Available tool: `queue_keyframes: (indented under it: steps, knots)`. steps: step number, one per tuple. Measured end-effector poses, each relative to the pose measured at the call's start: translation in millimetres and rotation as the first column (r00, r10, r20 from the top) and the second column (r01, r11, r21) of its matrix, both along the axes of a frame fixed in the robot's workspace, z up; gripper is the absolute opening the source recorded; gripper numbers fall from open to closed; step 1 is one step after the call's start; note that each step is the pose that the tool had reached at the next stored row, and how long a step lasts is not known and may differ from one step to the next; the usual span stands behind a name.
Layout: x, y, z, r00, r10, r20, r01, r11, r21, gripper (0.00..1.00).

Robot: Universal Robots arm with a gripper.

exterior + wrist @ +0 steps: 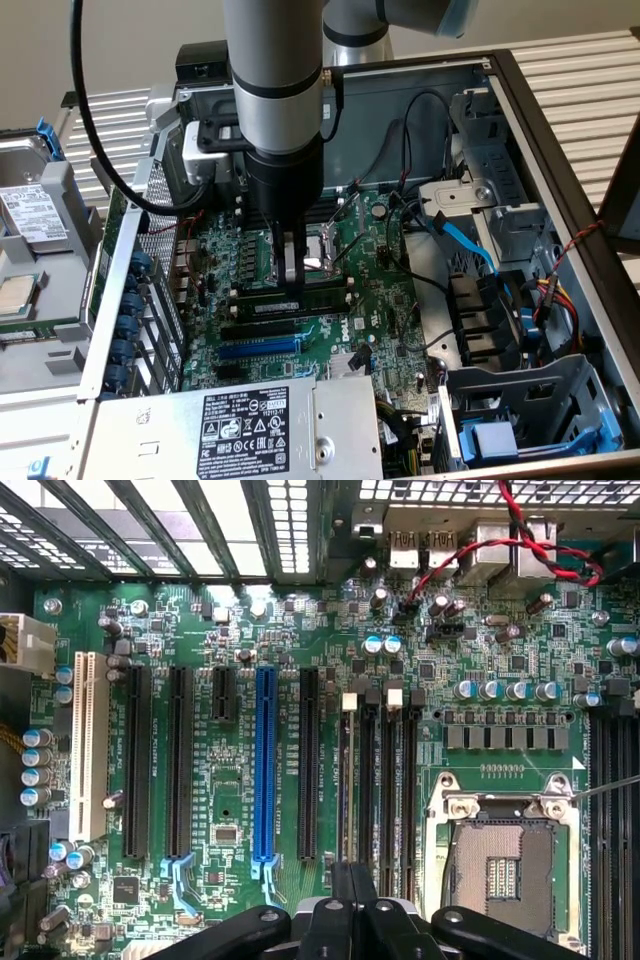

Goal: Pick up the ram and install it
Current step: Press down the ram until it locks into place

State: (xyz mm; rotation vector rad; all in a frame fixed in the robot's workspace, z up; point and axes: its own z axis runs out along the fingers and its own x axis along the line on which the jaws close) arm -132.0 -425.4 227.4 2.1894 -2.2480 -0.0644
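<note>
At frame centre, the closed claw (pixel 292 272) pressed on the ram (pixel 290 297) in its motherboard (pixel 385 300) slot: seating step, judged to need firm downward pressure.

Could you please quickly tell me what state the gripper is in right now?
Gripper: shut, its tips down on the ram, which lies along a memory slot on the motherboard; whether it grips the ram cannot be told.

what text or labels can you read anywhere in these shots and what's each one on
No text reads clearly enough to quote.
Power supply label: print and certification marks, too small.
Hard drive label: blurred.
Motherboard silkscreen beside the slots: too small.
White logo on the motherboard: blurred.
</note>
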Motion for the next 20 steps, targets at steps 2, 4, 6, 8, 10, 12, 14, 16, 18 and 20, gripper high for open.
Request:
queue_keyframes:
  steps: [2,4,6,8,10,12,14,16,18,20]
  knots:
    - [-0.3,0.0,-0.2,1.0000,0.000,0.0000,0.000,1.0000,-0.0002,0.11]
    - [-0.5,-0.1,-0.4,1.0000,0.000,-0.0002,0.000,1.0000,-0.0004,0.11]
    - [-0.6,0.0,-0.4,1.0000,0.000,-0.0002,0.000,1.0000,-0.0003,0.11]
    - [-0.5,0.1,0.8,1.0000,0.000,0.0006,0.000,1.0000,0.0011,0.11]
    - [-0.5,0.1,5.2,1.0000,0.000,0.0006,0.000,1.0000,0.0008,0.11]
    - [-0.6,0.0,11.1,1.0000,0.000,0.0002,0.000,1.0000,0.0002,0.11]
    - [-0.6,-0.1,15.0,1.0000,0.000,0.0001,0.000,1.0000,0.0000,0.11]
    - [-0.6,-0.1,17.5,1.0000,0.000,0.0000,0.000,1.0000,0.0000,0.11]
    - [-0.5,-0.1,18.5,1.0000,0.000,0.0001,0.000,1.0000,0.0001,0.11]
    - [-0.5,-0.1,18.6,1.0000,0.000,0.0002,0.000,1.0000,0.0002,0.11]
